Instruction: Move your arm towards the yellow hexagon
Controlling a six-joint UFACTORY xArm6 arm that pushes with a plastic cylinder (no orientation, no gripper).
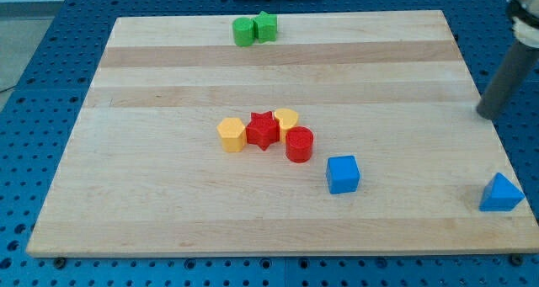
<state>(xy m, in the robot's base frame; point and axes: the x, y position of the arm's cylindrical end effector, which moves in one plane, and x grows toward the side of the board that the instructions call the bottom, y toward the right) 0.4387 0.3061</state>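
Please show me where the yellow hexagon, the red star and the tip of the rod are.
yellow hexagon (232,134), camera view, on its top face.
red star (264,129), camera view, on its top face.
my tip (486,115), camera view, on the rod's very end.

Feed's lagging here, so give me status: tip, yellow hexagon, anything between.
My tip at the board's right edge, touching no block. Yellow hexagon far to the view's left, beside the red star. Red cylinder and blue cube near the line.
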